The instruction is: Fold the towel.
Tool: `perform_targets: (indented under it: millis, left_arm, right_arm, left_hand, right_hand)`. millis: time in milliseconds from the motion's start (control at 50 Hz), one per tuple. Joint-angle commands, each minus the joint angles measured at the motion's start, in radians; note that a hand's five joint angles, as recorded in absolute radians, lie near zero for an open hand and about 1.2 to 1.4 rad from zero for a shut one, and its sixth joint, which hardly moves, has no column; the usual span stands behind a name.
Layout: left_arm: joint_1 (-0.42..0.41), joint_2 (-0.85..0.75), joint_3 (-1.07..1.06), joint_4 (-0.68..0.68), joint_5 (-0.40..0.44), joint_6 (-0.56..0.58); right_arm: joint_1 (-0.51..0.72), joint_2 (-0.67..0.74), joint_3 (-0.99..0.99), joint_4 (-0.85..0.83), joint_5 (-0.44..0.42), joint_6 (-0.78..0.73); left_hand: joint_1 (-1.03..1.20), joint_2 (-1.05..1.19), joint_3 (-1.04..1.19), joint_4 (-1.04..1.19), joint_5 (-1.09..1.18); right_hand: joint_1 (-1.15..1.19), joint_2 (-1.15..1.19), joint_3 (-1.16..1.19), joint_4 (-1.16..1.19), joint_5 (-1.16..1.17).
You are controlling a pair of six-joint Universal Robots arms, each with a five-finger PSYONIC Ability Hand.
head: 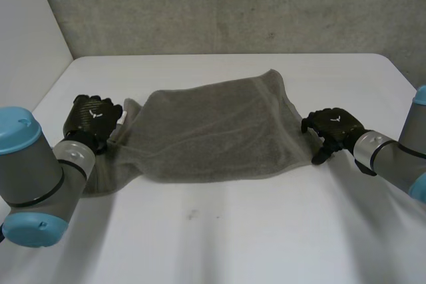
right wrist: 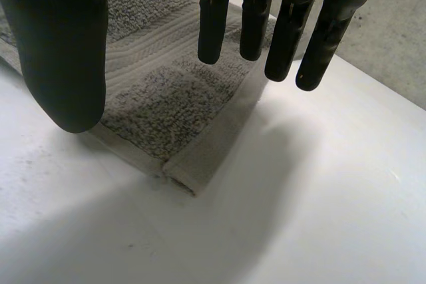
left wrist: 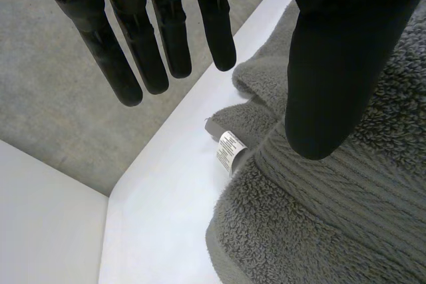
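The towel [head: 213, 131] lies across the middle of the white table [head: 233, 231], a grey, rumpled length running from my left hand [head: 93, 119] to my right hand [head: 335, 128]. My left hand sits at the towel's left end, where the cloth is bunched into soft folds. In my left wrist view my fingers [left wrist: 133, 51] are straight and held well apart from my thumb [left wrist: 339, 64], with no cloth pinched between them. The thumb hangs over the ribbed band of the towel, the fingers reach out past its edge, and a small white label [left wrist: 229, 151] pokes out of the folds below the gap between thumb and fingers. My right hand is at the towel's right end, by the corner nearer to me. In my right wrist view its fingers [right wrist: 213, 24] are straight too, spread wide from the thumb [right wrist: 66, 51], and the towel's corner lies flat on the table under that gap, its hemmed edge just below the fingertips. I cannot tell whether either hand touches the cloth.
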State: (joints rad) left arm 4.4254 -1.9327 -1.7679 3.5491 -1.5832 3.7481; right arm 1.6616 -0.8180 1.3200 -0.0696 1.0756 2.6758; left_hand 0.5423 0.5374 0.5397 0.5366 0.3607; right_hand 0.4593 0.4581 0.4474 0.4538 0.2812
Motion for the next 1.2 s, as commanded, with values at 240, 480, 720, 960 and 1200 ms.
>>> perform_targets:
  millis: [240, 480, 720, 960, 1200]
  left_arm:
    - [-0.004, 0.012, -0.013, -0.003, -0.001, -0.002]
    - [0.005, 0.014, -0.03, -0.004, -0.003, -0.004]
    - [0.005, 0.015, -0.033, -0.006, -0.003, -0.004]
    - [0.002, 0.015, -0.042, -0.006, -0.004, -0.005]
    - [-0.004, 0.017, -0.047, -0.015, -0.004, -0.005]
  right_arm:
    - [0.01, 0.094, -0.117, -0.001, 0.039, -0.011]
    - [0.027, 0.118, -0.171, -0.001, 0.052, -0.008]
    - [0.03, 0.125, -0.182, -0.001, 0.052, -0.001]
    - [0.035, 0.134, -0.179, 0.002, 0.053, -0.002]
    - [0.033, 0.097, -0.171, 0.004, 0.041, 0.004]
  left_hand:
    - [0.032, 0.037, 0.035, 0.038, 0.039]
    - [0.032, 0.037, 0.035, 0.038, 0.039]
    - [0.032, 0.037, 0.035, 0.038, 0.039]
    - [0.032, 0.037, 0.035, 0.038, 0.039]
    - [0.029, 0.034, 0.032, 0.035, 0.036]
  right_hand:
    - [0.192, 0.193, 0.204, 0.198, 0.196]
    - [0.591, 0.592, 0.603, 0.596, 0.595]
    - [0.556, 0.558, 0.568, 0.562, 0.56]
    - [0.239, 0.24, 0.251, 0.245, 0.243]
    - [0.937, 0.938, 0.949, 0.942, 0.94]
